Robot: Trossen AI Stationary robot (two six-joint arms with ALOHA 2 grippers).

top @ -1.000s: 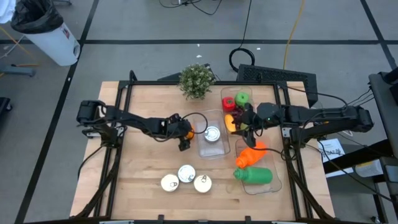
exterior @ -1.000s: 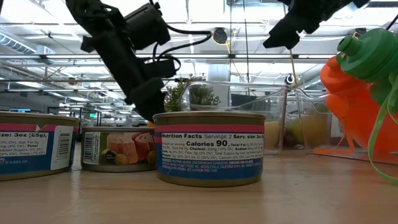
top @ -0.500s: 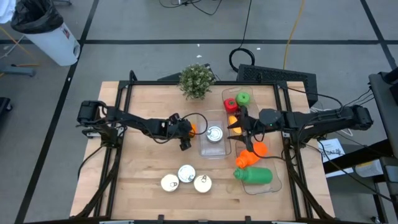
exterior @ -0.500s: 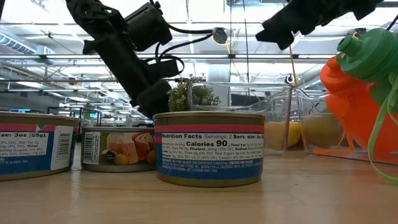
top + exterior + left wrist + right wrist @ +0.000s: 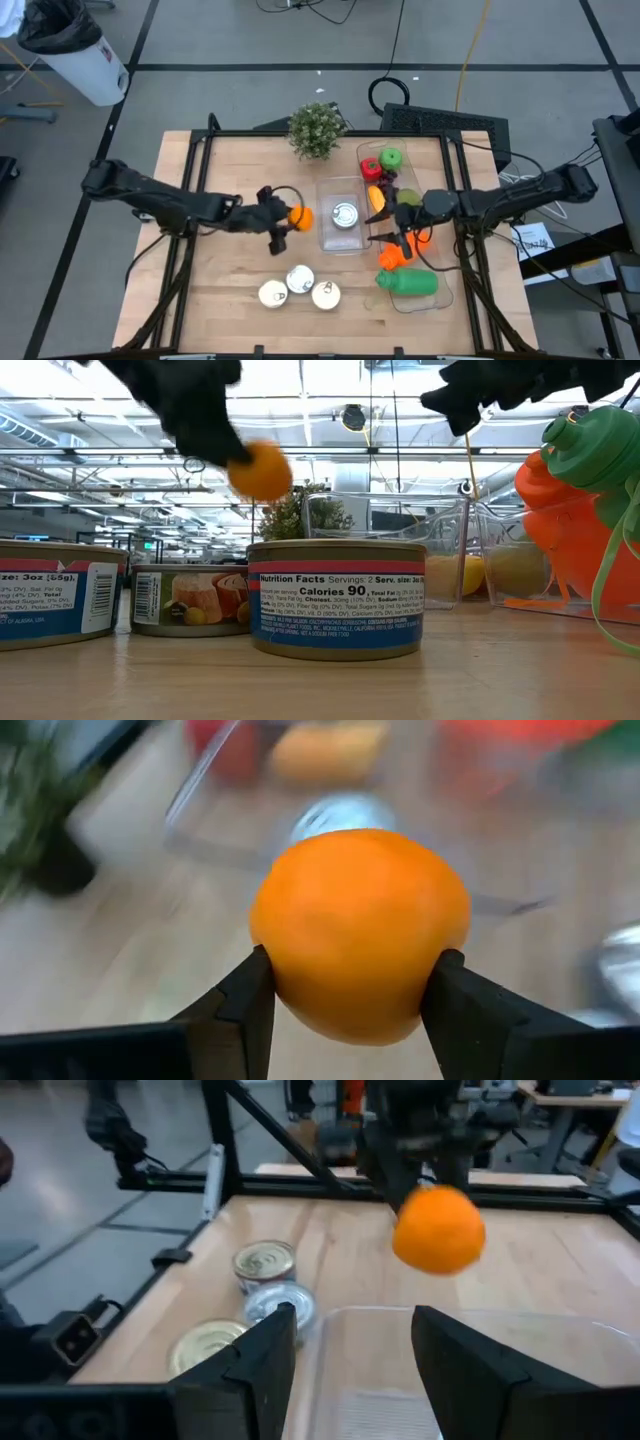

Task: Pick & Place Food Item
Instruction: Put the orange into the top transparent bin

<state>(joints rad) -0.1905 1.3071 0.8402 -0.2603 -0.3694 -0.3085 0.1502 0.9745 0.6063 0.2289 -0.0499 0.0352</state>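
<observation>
Sitting between left claw [image 5: 345,995] fingers: orange [image 5: 360,933].

Potted plant [image 5: 317,130], trash bin [image 5: 78,55], cables [image 5: 400,90].

One camera looks straight down on my pale wooden table [image 5: 230,160]. Another sits at its surface, close behind the labelled tin cans [image 5: 336,598]. My wrist cameras look forward. All four share the round orange fruit [image 5: 303,216].
</observation>
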